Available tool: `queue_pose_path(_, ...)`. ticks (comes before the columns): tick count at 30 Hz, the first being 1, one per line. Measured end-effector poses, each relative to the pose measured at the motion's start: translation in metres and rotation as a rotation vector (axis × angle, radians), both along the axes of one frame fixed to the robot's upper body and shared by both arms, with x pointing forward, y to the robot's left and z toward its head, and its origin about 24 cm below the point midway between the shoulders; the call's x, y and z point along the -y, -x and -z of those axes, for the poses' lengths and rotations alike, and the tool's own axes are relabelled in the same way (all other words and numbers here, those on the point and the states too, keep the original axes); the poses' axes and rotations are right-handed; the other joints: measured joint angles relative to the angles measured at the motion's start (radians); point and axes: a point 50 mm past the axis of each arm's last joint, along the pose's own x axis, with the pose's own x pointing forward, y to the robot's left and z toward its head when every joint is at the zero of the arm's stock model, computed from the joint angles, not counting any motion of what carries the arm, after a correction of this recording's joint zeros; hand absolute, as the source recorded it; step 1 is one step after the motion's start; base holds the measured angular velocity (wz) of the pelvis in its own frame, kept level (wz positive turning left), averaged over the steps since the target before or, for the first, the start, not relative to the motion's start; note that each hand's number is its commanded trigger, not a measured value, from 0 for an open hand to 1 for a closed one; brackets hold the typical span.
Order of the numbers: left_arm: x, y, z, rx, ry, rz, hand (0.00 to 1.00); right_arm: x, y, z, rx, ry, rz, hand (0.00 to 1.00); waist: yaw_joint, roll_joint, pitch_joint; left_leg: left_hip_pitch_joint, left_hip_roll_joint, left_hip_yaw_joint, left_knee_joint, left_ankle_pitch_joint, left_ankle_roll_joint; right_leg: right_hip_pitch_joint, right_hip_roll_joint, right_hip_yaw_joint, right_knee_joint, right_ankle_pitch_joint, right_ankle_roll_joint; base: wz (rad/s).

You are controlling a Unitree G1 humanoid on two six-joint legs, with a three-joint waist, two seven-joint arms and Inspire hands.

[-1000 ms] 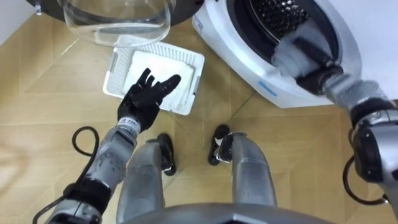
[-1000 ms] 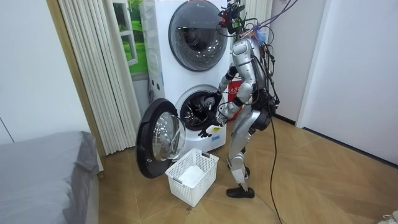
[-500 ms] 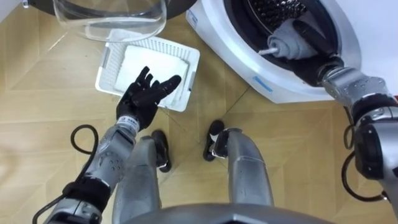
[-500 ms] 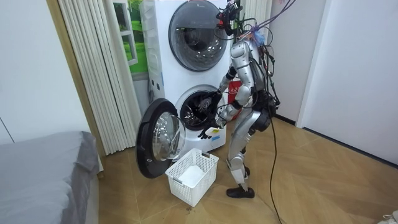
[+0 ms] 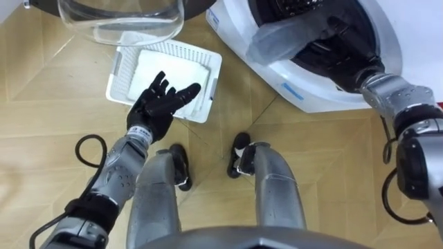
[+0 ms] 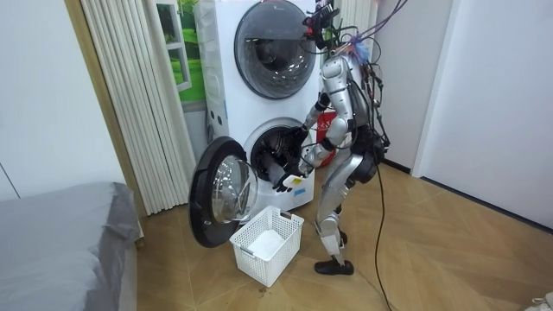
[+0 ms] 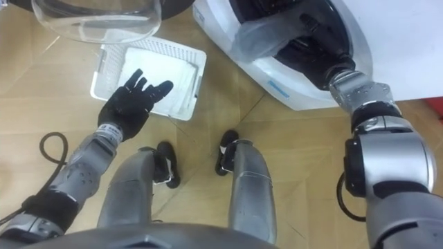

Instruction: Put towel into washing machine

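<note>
Since half a second back, the gray towel (image 5: 275, 38) has gone from a rolled lump at my right robot hand (image 5: 344, 63) to a stretched-out roll further to my left, in the mouth of the washing machine (image 5: 311, 97). It now lies across the lower left edge of the drum opening, with some of it on the dark inside and some hanging over the white front. My right arm reaches into that opening, and the robot hand is dark against the dark drum, so I honestly can't tell what its fingers are doing or whether they touch the towel.

My left robot hand (image 5: 160, 107) hangs released, with its fingers spread, holding nothing. It's over the near edge of the white laundry basket (image 5: 119, 69), which sits on the wooden floor (image 5: 55, 138) with a folded white cloth (image 5: 176, 69) in it. The machine's round glass door (image 5: 121, 21) stands open beside the basket. In the room view I'm standing right at the lower machine, leaning toward it.
</note>
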Motion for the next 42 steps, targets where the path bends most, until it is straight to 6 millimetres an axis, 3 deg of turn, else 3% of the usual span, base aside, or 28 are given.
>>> queue_pose_path(4, 0.002, 0.0, 0.0, -0.002, 0.019, -0.004, 0.0, 0.002, 0.001, 0.001, 0.006, -0.001, 0.001, 0.0, 0.006, 0.018, 0.0004, 0.021, 0.0, 0.005, -0.006, 0.0, 0.0, 0.015, 0.0, 0.003, 0.001, -0.001, 0.0, -0.01)
queue_pose_path(8, 0.006, 0.0, 0.001, -0.007, 0.022, 0.012, 0.0, 0.003, 0.003, 0.002, 0.016, -0.001, -0.001, 0.0, 0.019, 0.023, 0.0005, 0.037, -0.001, 0.015, -0.008, 0.0, 0.0, 0.022, -0.003, 0.008, 0.009, -0.003, -0.003, -0.04)
queue_pose_path(13, 0.008, 0.004, 0.007, -0.04, 0.003, 0.047, 0.0, 0.013, 0.024, 0.022, 0.007, 0.017, 0.032, 0.0, 0.034, 0.053, 0.001, 0.105, 0.006, -0.015, -0.043, 0.004, -0.01, 0.122, 0.015, -0.028, -0.061, 0.005, 0.001, 0.07)
queue_pose_path(17, 0.003, 0.005, 0.02, -0.107, -0.063, 0.076, 0.0, 0.021, 0.05, 0.042, 0.003, 0.047, 0.049, 0.0, 0.076, 0.073, -0.0035, 0.184, 0.009, -0.017, -0.117, 0.014, -0.019, 0.214, 0.045, -0.031, -0.161, 0.035, 0.008, -0.1)
queue_pose_path(21, -0.009, 0.023, 0.036, -0.189, -0.119, 0.073, 0.0, 0.022, 0.086, 0.069, -0.045, 0.109, 0.028, 0.0, 0.075, 0.09, -0.0117, 0.275, 0.008, -0.025, -0.188, 0.019, -0.025, 0.315, 0.058, -0.056, -0.24, 0.043, 0.015, 0.05)
queue_pose_path(27, -0.037, 0.065, 0.059, -0.338, -0.35, 0.085, 0.0, 0.006, 0.168, 0.122, -0.262, 0.152, -0.038, 0.0, 0.082, 0.107, -0.0279, 0.458, 0.018, 0.0, -0.329, 0.034, -0.051, 0.491, 0.106, -0.054, -0.394, 0.072, 0.024, -0.14)
queue_pose_path(30, -0.054, 0.098, 0.07, -0.433, -0.618, 0.153, 0.0, 0.0, 0.221, 0.142, -0.414, 0.174, -0.094, 0.0, 0.082, 0.123, -0.0382, 0.54, 0.018, 0.001, -0.379, 0.041, -0.063, 0.564, 0.125, -0.058, -0.435, 0.072, 0.024, -0.11)
queue_pose_path(34, -0.061, 0.125, 0.078, -0.504, -0.823, 0.24, 0.0, -0.003, 0.248, 0.149, -0.509, 0.266, -0.253, 0.0, 0.056, 0.139, -0.0486, 0.618, 0.019, -0.002, -0.433, 0.047, -0.074, 0.644, 0.14, -0.066, -0.492, 0.072, 0.024, -0.04)
queue_pose_path(36, -0.066, 0.14, 0.085, -0.573, -0.884, 0.248, 0.0, -0.007, 0.256, 0.153, -0.557, 0.309, -0.353, 0.0, 0.052, 0.139, -0.0494, 0.685, 0.018, -0.001, -0.491, 0.056, -0.088, 0.692, 0.15, -0.066, -0.513, 0.072, 0.024, 0.0)
queue_pose_path(42, -0.074, 0.167, 0.092, -0.686, -0.905, 0.205, 0.0, -0.015, 0.26, 0.156, -0.614, 0.448, -0.579, 0.0, 0.053, 0.115, -0.0492, 0.758, 0.017, 0.004, -0.535, 0.061, -0.097, 0.757, 0.161, -0.057, -0.549, 0.072, 0.024, -0.04)
